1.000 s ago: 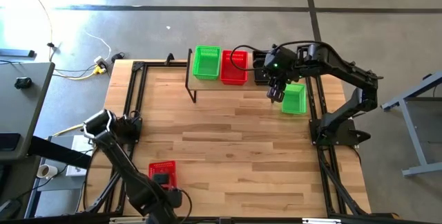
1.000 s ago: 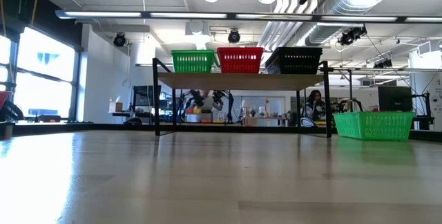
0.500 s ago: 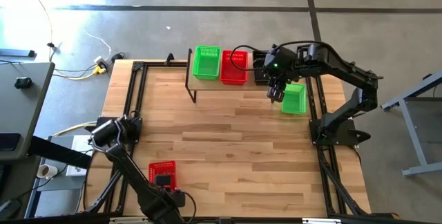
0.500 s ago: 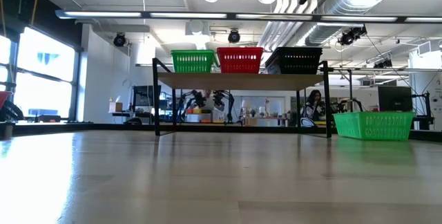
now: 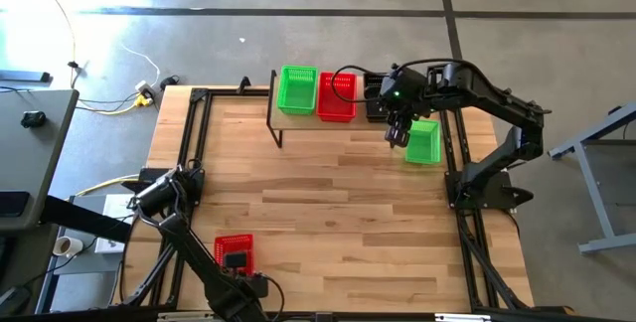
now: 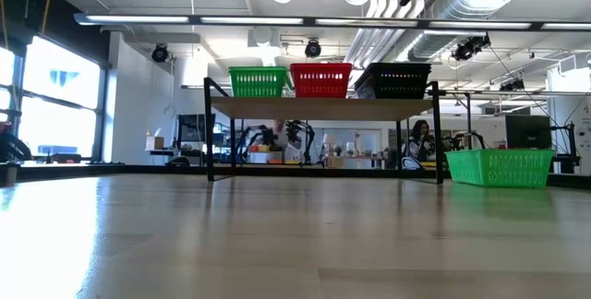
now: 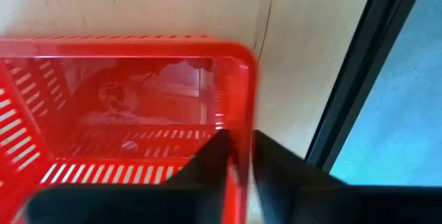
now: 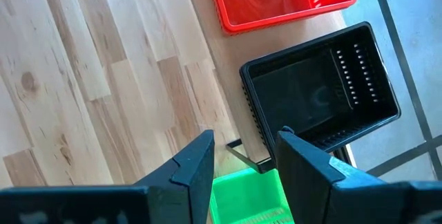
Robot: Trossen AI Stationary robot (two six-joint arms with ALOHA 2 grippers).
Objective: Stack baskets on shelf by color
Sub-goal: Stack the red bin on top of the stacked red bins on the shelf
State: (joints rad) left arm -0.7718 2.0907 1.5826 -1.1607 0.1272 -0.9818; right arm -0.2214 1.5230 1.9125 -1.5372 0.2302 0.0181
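The left gripper (image 7: 238, 156) reaches low at the tabletop's (image 5: 328, 213) 7 o'clock corner, jaws closed on the rim of a red basket (image 5: 234, 251). The right gripper (image 5: 397, 135) hangs at 1 o'clock, jaws parted and empty above a green basket (image 5: 424, 142) standing just off the shelf's (image 6: 323, 108) end. On the shelf sit green (image 5: 296, 90), red (image 5: 337, 96) and black baskets (image 8: 319, 95) side by side. The tabletop's middle lies bare. No writing is legible.

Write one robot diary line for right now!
left gripper: shut on red basket wall, near table edge | right gripper: open above green basket beside shelf | shelf holds green, red, black baskets
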